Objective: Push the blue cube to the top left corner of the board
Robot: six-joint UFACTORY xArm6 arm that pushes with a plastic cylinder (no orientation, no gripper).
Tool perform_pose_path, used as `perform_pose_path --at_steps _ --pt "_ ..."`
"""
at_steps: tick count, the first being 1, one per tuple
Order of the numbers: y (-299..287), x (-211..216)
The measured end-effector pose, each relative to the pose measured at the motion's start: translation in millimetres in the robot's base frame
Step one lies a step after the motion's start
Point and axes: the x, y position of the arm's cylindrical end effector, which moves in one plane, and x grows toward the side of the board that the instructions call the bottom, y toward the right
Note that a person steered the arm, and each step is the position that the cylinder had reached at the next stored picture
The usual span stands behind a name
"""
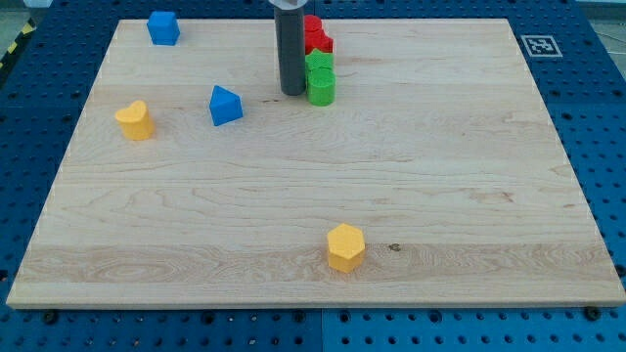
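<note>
Pale wooden board surface [411,176] on a blue perforated base [606,117]. Blue plastic cube [163,27]: near the view's top-left corner. Dark rod, my tip [292,93]: well right of the cube, just left of a green ridged block [320,78] and red block [315,34]; it is a plain rod tool, nothing gripped. Blue wedge-like block [225,105], yellow rounded block [135,120], yellow hexagonal block [345,246].

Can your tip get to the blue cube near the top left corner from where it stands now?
Probably yes. My tip stands beside the green blocks, and the bare board between it and the blue cube looks free.
</note>
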Motion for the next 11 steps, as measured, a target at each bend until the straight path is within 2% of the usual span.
perform_pose_path --at_steps 1,2,3,4,6,7,11 --pt "8 6" --pt "-11 10" --pt "-55 -3" --pt "-107 -40" --pt "-129 -133" --pt "-148 -152" --pt "-216 -152"
